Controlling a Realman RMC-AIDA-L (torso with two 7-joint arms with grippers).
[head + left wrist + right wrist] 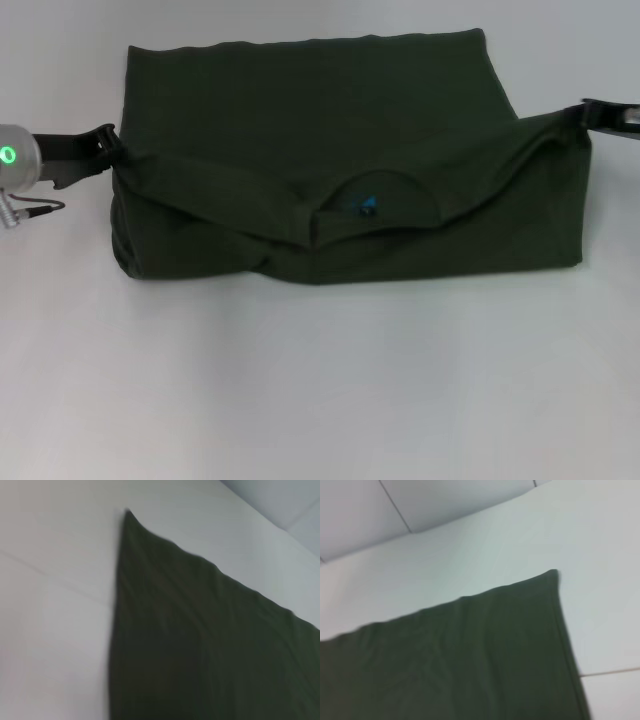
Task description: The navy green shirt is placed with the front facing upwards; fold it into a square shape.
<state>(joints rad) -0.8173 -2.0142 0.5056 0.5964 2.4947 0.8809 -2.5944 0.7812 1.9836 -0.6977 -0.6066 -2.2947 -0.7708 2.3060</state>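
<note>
Lying across the far half of the white table (330, 390), the navy green shirt (300, 110) is shown partly folded, collar (375, 205) toward the near side. Its left edge is pinched by the left gripper (112, 150), its right edge by the right gripper (588, 115).

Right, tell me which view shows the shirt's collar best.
The head view: the collar with its blue print faces the camera on the folded navy green shirt. Both wrist views show only plain green cloth and one corner, no collar.
</note>
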